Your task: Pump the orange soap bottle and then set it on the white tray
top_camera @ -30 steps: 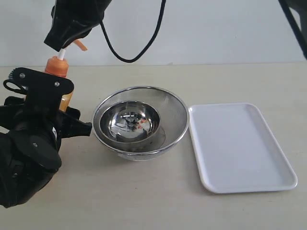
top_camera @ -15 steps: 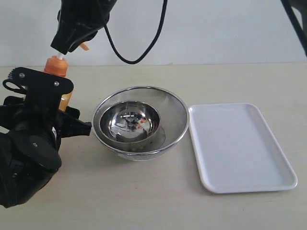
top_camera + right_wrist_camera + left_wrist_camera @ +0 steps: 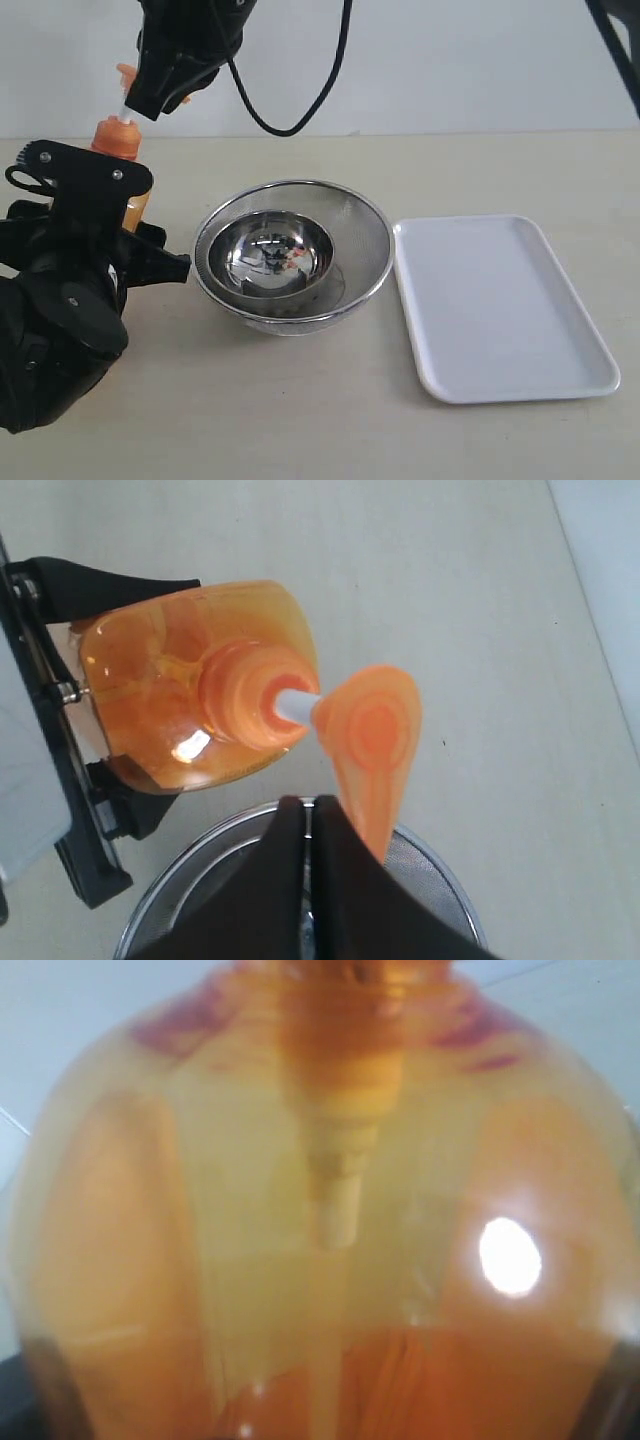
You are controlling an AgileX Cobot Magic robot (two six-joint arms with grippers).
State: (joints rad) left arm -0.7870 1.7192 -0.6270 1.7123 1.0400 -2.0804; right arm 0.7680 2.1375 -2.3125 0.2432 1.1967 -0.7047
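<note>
Right wrist view: right gripper (image 3: 308,802) clenched empty by the pump head (image 3: 372,730) — left gripper (image 3: 120,225) grasping the orange soap bottle (image 3: 160,710). Pumping step, probably needs a downward press.

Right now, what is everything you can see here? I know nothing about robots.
orange soap bottle: one, translucent orange, left of the bowls.
white tray: one, white, right of the bowls, nothing on it.
mesh bowl: one, steel, mid-table.
smooth bowl: one, shiny steel, nested inside the mesh bowl.
table: one, beige, under everything.
cable: one, black, hanging from the right arm.
left gripper: one, black, jaws shut on the bottle's body.
right gripper: one, black, jaws shut, up beside the bottle's top.
</note>
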